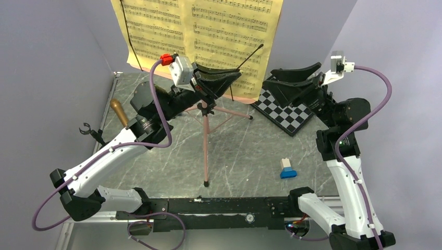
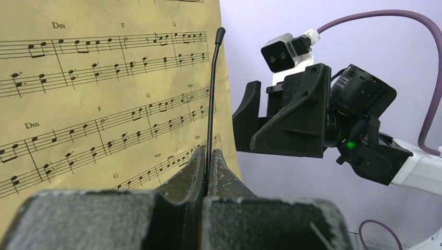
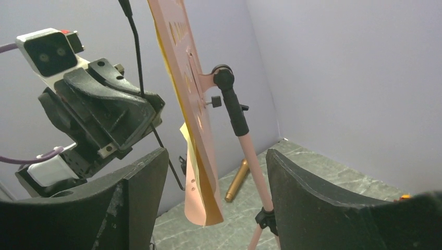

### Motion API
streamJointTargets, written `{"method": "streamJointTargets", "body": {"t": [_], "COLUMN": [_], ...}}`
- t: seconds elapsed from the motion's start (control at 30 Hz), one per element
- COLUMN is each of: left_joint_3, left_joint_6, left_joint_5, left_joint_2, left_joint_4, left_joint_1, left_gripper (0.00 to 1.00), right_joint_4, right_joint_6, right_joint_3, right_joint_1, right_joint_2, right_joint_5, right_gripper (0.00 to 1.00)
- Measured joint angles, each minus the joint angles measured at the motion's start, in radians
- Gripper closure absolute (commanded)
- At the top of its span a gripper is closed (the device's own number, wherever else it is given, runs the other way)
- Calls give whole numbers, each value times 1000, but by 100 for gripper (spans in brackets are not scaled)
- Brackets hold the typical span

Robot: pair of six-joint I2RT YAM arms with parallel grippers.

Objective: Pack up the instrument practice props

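The pink tripod music stand (image 1: 206,146) stands mid-table, with yellow sheet-music pages (image 1: 208,31) on its desk. My left gripper (image 1: 219,78) is at the desk's lower edge, shut on a thin black page-holder rod (image 2: 211,94) that rises from its jaws in front of the pages (image 2: 104,94). My right gripper (image 1: 294,79) is open and empty above the chessboard. Its view shows the pink desk (image 3: 182,78) edge-on and the pole (image 3: 250,151) between its spread fingers, further off. The gold-brown microphone (image 1: 119,112) lies at the left; it also shows in the right wrist view (image 3: 237,179). A black clip (image 1: 86,129) shows at the left edge.
A black-and-white chessboard (image 1: 284,112) lies at the back right under my right gripper. A small blue and white toy brick car (image 1: 286,169) sits at the front right. Purple walls close in the sides and back. The tripod's legs (image 1: 229,112) spread over the middle.
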Motion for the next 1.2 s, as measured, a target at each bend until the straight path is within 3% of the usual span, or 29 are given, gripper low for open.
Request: {"method": "streamJointTargets", "body": {"t": [0.4, 0.67, 0.83, 1.2], "left_joint_3": [-1, -1, -1, -2], "left_joint_6": [13, 22, 27, 32], "left_joint_5": [3, 3, 0, -10], "left_joint_2": [1, 6, 8, 8], "left_joint_4": [-1, 0, 1, 5], "left_joint_1": [-12, -16, -18, -26], "left_gripper": [100, 100, 100, 100], "right_joint_4": [49, 55, 55, 10], "right_joint_6": [43, 48, 47, 2], "right_joint_3": [46, 46, 46, 40], "right_joint_1": [7, 18, 19, 20], "right_joint_2": [38, 40, 40, 3], "right_joint_5": [-42, -52, -54, -28], "right_gripper": [51, 75, 99, 100]}}
